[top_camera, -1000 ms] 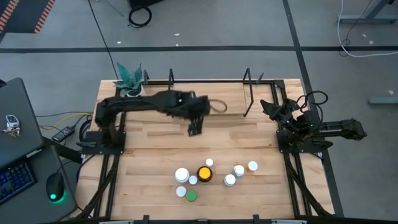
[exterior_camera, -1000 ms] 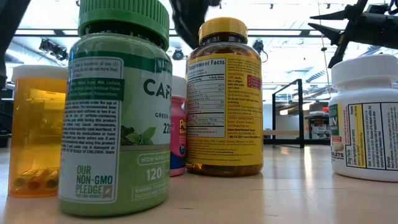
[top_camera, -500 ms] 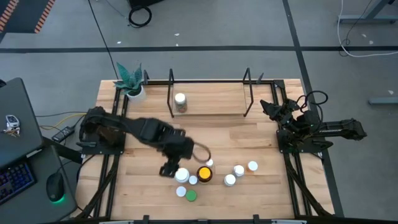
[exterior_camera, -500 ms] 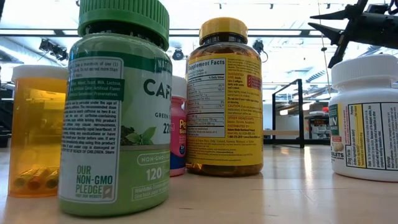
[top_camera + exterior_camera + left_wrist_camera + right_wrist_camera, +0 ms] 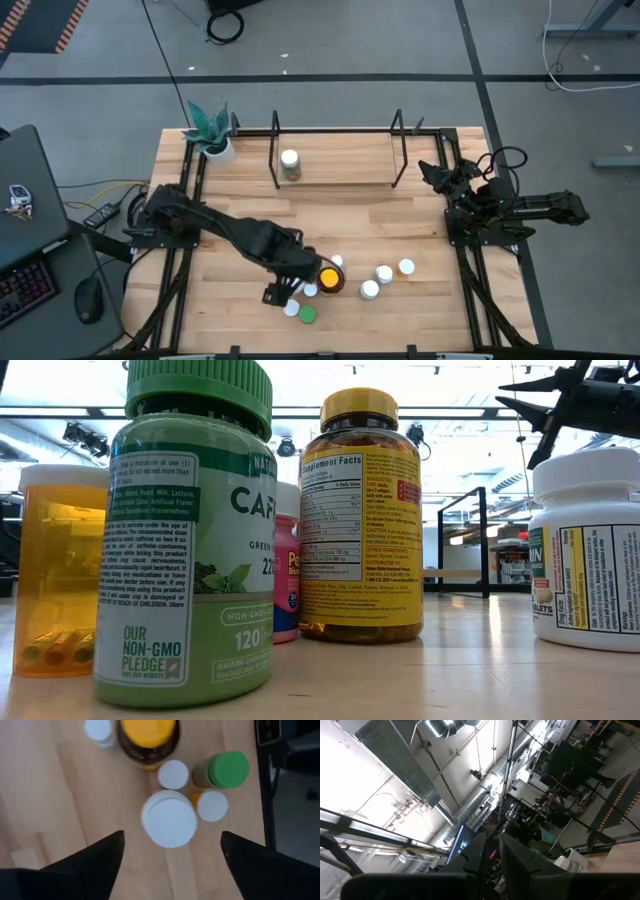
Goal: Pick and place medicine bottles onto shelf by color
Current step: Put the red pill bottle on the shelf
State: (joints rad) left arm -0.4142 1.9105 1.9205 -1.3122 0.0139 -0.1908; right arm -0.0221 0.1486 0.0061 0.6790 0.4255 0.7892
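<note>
My left end effector (image 5: 170, 857) hangs spread wide and empty above a large white-capped bottle (image 5: 169, 818) on the tabletop (image 5: 60, 795). Just beyond it stand the yellow-capped amber bottle (image 5: 147, 737) and green-capped bottle (image 5: 225, 769). One bottle (image 5: 290, 164) sits on the shelf (image 5: 335, 182), well apart. My right end effector (image 5: 437, 175) waits slightly open beside the shelf's end.

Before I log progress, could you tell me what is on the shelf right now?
One white-capped bottle stands on the shelf, near its left end. Nothing else shows there; its label colour cannot be made out.
</note>
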